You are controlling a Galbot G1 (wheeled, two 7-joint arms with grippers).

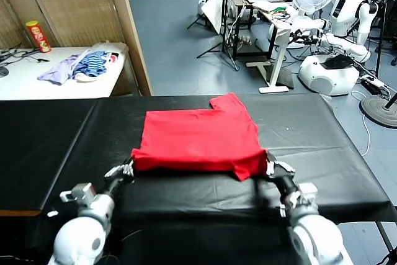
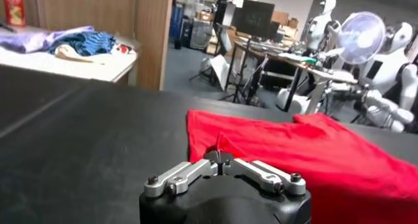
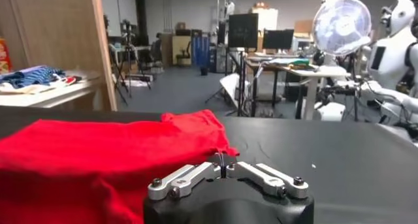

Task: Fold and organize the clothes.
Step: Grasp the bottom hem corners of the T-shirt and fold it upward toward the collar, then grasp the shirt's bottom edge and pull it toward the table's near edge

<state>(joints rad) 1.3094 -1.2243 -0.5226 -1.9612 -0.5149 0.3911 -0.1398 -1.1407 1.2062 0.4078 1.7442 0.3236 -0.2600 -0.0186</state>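
red tee (image 1: 200,139), no text legible

No words, numbers or brand names are showing clearly enough to read in any view. The yellow-topped red can (image 1: 38,36) on the white tabletop (image 1: 37,82) is carrying printing, but it is too small to make out, and the red shirt (image 1: 200,136) is showing no print.

Plain red T-shirt (image 1: 198,139), black table (image 1: 56,134)
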